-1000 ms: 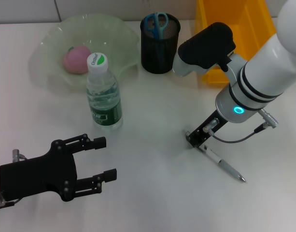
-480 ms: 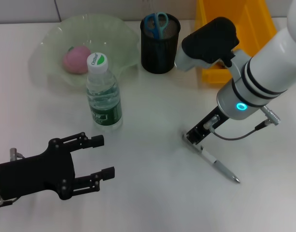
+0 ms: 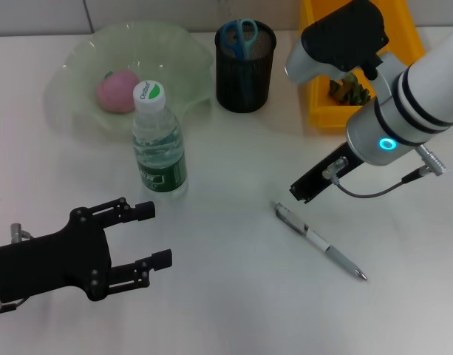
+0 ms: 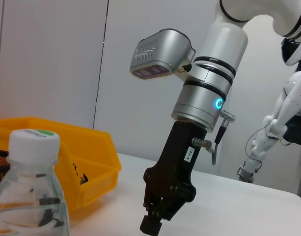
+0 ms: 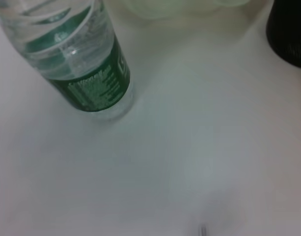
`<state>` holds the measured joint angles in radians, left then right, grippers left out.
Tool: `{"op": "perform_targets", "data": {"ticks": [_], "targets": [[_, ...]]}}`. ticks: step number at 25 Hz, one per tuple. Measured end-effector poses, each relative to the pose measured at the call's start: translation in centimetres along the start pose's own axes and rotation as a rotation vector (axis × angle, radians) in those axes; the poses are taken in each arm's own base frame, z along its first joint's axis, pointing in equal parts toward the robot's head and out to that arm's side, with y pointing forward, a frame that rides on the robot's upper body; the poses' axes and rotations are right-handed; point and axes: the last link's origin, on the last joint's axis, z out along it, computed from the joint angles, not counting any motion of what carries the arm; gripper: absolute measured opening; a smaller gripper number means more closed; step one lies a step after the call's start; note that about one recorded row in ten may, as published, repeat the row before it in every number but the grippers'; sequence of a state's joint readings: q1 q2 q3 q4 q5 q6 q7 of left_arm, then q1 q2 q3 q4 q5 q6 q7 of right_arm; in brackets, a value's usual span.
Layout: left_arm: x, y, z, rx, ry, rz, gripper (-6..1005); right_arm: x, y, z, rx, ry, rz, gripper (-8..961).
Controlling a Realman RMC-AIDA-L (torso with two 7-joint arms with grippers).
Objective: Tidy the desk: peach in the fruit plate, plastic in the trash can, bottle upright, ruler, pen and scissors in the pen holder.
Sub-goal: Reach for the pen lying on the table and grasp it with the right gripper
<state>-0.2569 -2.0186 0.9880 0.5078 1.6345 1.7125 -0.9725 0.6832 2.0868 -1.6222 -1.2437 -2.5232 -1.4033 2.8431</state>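
smooth white desk (image 3: 233, 296); slim silver pen (image 3: 319, 241) lying flat

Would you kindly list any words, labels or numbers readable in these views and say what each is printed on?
Bottle cap: a green and white logo with script lettering, too small to read.
Bottle label: white print on green, too blurred to read.
Small white tag on the right end effector: digits, too small to read for certain.
Pen, pen holder, yellow bin: no text visible.
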Motion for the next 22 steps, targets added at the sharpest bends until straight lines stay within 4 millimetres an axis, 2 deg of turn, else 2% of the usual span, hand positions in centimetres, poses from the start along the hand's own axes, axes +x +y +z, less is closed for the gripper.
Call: {"op": "perform_targets", "data": {"ticks": [7,20,22], "targets": [[0.2,-0.1,0.1,0.0,0.005,0.005,741,0.2,0.0,-0.1,0.0,0.039,-0.009,19],[0.3,-0.2,0.5,-0.008,0.004,0.01,741,0.6,0.6,1.6,0.01,0.072,-0.044,452],[0.2,-0.1,0.5,-0.008,0.004,0.008,741,0.6,0.7,1.7,0.009,0.074,-0.045,462]]}}
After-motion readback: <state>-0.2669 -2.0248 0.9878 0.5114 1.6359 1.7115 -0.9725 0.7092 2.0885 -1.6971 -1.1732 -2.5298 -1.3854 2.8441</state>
